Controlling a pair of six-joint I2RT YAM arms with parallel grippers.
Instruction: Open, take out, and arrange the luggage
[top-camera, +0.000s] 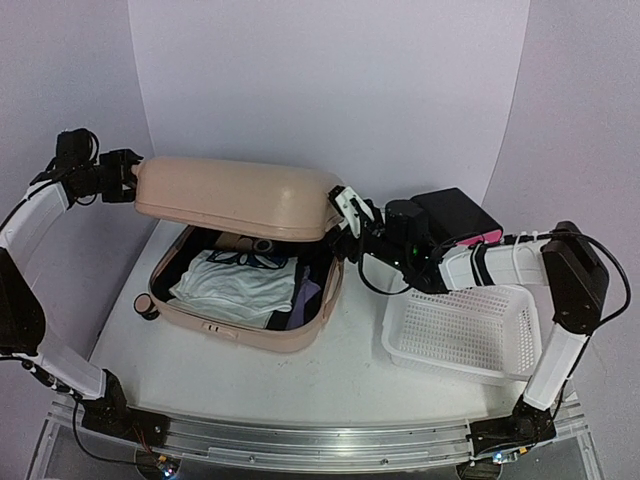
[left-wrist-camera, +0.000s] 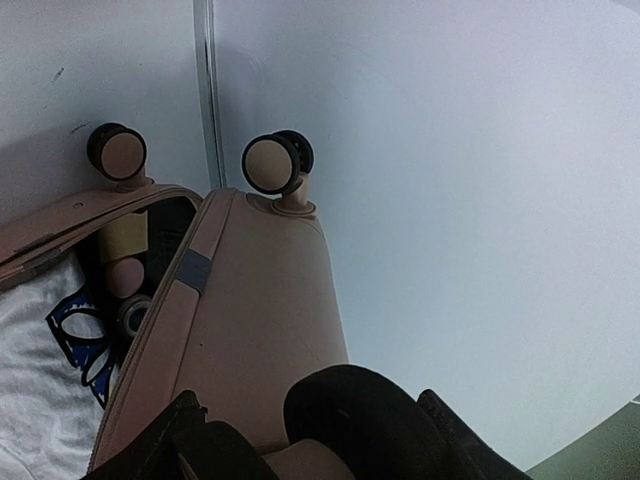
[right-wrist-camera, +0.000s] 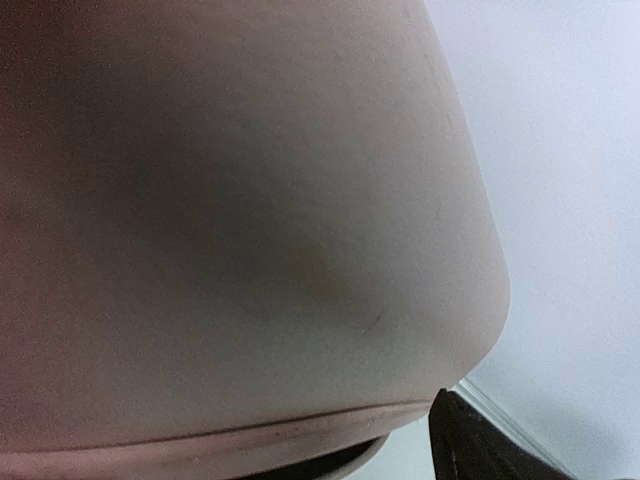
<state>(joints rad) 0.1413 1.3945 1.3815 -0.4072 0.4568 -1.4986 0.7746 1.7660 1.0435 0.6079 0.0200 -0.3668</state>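
Suitcase (top-camera: 240, 195) sits left of centre on the table (top-camera: 330, 370), base flat, lid raised partway like a clamshell with the opening towards me. Left gripper (top-camera: 125, 178) is at the lid's left end. On my left wrist feed the pink shell (left-wrist-camera: 260, 320) runs down to a wheel between the dark fingers (left-wrist-camera: 350, 420), so I read those jaws as clamped on that wheel. Two black-and-pink wheels (left-wrist-camera: 275, 165) stick up at the far end in that feed. Right gripper (top-camera: 348, 212) is at the lid's right corner, touching or just beside it. The right wrist feed is filled almost wholly by the lid's shell (right-wrist-camera: 250, 200), with one dark finger (right-wrist-camera: 480, 445) in the bottom corner, and I cannot tell whether those jaws are open or closed. Inside the base are a folded white cloth (top-camera: 235, 285), a dark blue spectacle-shaped thing (top-camera: 245, 260) lying on it, and a bit of purple cloth (top-camera: 308, 295) by the right wall. There are small round items at the far wall, too dim to name. A white perforated basket (top-camera: 465, 335) sits right of the suitcase and apart from it, with a black-and-pink box (top-camera: 460, 220) behind the basket.
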